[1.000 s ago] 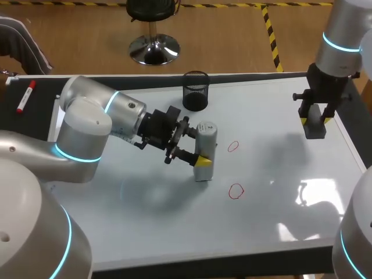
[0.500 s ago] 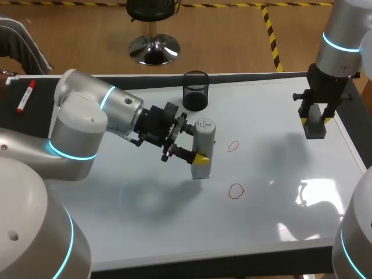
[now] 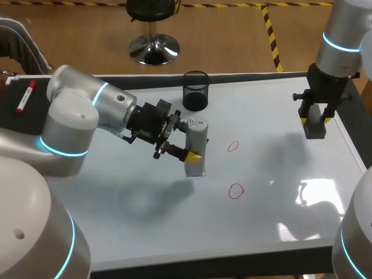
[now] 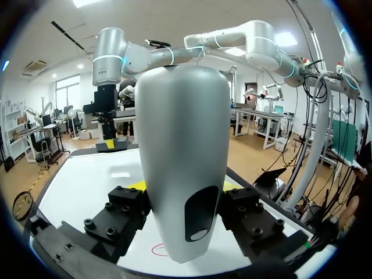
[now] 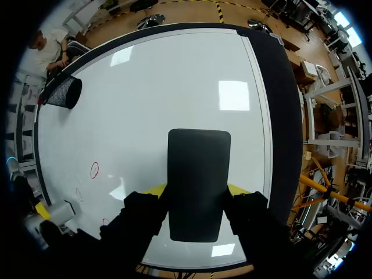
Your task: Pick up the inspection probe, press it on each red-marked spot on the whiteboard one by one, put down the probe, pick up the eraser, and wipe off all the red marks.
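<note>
Nearer red ring (image 3: 236, 190) on the whiteboard (image 3: 145, 232). Left gripper (image 4: 183, 212) is clamped on the inspection probe (image 3: 196, 148), which is held upright in the air just beside the rings and on neither. Shell looks stiff, smooth, tapered — likely light and slippery, so a mid-body pinch suits. Farther: second ring (image 3: 233, 146), mesh cup (image 3: 196, 90). Right gripper (image 5: 196, 189) grips the eraser (image 3: 314, 123) — near the board's far right edge.

Head view high behind the robot, down on the whole whiteboard (image 3: 261, 232), left wrist view low, close behind the probe (image 4: 180, 145), facing the right arm (image 4: 109, 58), right wrist view above the eraser (image 5: 199, 174), looking down, all three sharing mesh cup (image 3: 196, 90) and red marks (image 3: 235, 190).
</note>
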Action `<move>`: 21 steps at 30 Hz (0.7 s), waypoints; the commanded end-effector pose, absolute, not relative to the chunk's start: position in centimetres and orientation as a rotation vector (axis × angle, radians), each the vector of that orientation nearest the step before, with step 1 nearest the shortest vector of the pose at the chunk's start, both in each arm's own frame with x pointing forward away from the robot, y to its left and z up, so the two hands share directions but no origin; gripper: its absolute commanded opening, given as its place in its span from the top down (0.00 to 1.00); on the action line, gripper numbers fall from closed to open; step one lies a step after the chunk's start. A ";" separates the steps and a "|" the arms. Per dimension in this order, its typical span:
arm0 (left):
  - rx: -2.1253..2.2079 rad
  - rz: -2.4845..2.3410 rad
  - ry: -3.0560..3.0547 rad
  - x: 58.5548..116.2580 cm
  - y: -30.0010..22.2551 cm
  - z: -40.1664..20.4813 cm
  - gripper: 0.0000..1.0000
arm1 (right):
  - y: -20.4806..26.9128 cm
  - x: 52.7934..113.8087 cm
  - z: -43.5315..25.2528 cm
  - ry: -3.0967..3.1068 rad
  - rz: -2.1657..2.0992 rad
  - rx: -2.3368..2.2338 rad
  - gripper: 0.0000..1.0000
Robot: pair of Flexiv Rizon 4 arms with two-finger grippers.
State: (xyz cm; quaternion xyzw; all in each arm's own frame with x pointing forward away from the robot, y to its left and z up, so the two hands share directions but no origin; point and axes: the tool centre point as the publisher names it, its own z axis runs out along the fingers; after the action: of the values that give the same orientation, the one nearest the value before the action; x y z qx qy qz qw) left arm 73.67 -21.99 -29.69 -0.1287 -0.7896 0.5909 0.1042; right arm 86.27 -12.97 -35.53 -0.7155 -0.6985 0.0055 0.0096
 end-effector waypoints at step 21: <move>-0.317 1.797 -2.357 74.7 -16.5 -28.7 1.00 | -13.0 86.2 -35.4 -2.183 0.018 -2.234 1.00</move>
State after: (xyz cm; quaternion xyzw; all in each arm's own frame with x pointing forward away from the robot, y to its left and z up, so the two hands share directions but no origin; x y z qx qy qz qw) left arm 75.18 -17.84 -29.23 -0.1091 -0.7883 0.5992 0.0870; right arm 86.27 -12.97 -35.52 -0.7155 -0.6985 0.0055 0.0097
